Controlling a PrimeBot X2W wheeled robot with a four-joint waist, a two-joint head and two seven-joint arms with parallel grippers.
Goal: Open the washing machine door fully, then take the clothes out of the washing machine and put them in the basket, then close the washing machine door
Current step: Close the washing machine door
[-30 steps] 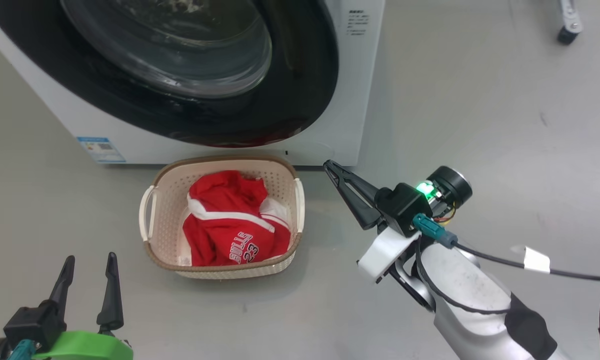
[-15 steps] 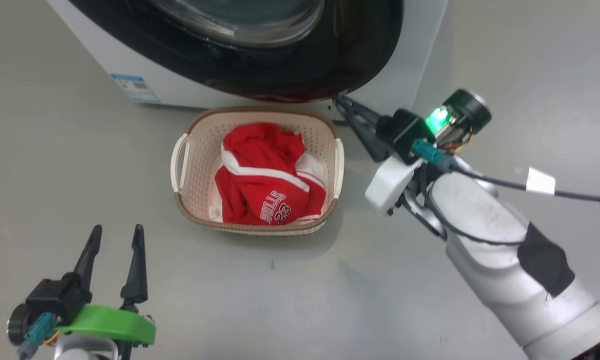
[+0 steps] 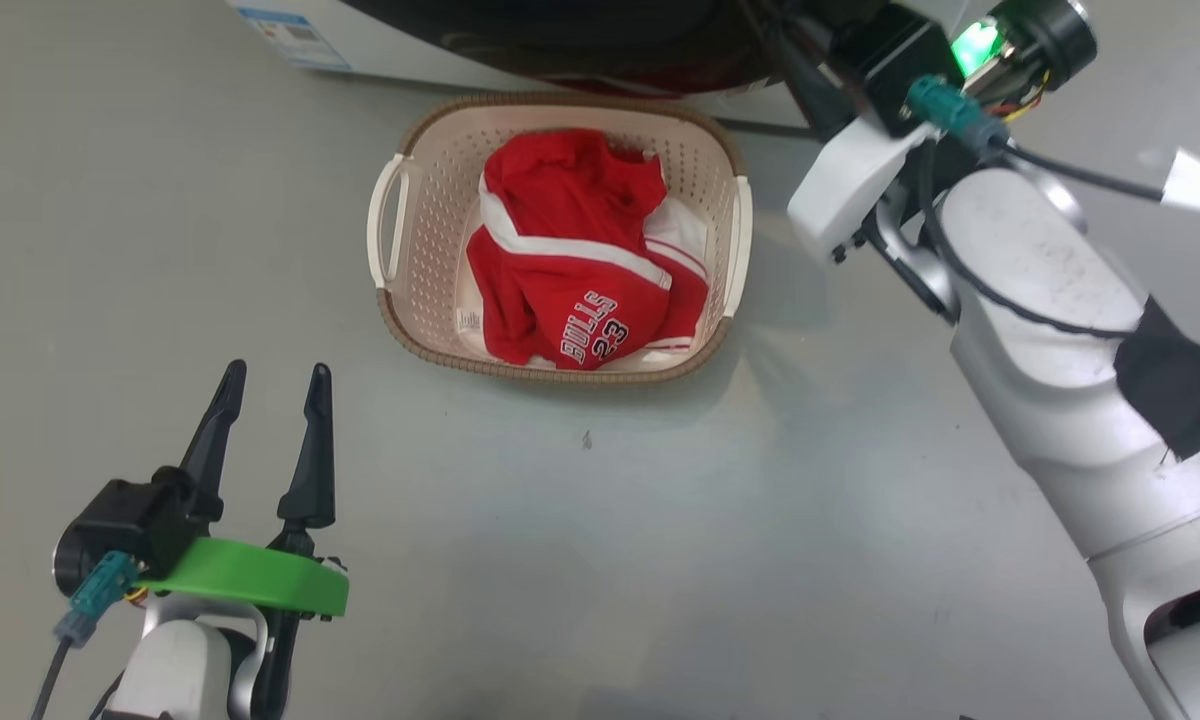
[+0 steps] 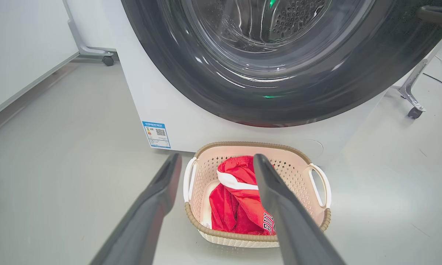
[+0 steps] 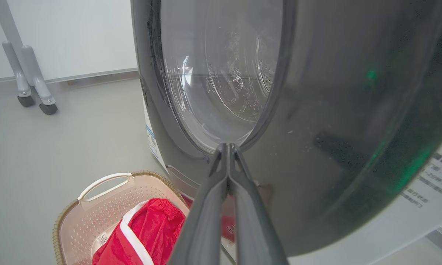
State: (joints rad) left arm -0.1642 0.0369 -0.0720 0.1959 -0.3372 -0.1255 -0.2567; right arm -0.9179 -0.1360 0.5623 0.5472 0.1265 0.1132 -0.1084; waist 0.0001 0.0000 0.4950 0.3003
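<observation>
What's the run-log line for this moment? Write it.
red jersey clothes in cream perforated basket | glossy black-framed round washing machine door looks shut | left gripper open | right gripper shut, tips at door

The head view looks steeply down from high above the floor [image 3: 660, 560], with the basket [image 3: 430, 210] upper-middle and the washing machine [image 3: 400, 55] reduced to its bottom edge along the top. The left wrist view sits low and farther back, facing the machine's front squarely. The right wrist view is very close to the washing machine door [image 5: 335, 129], looking across its black frame. All three share the basket.
</observation>
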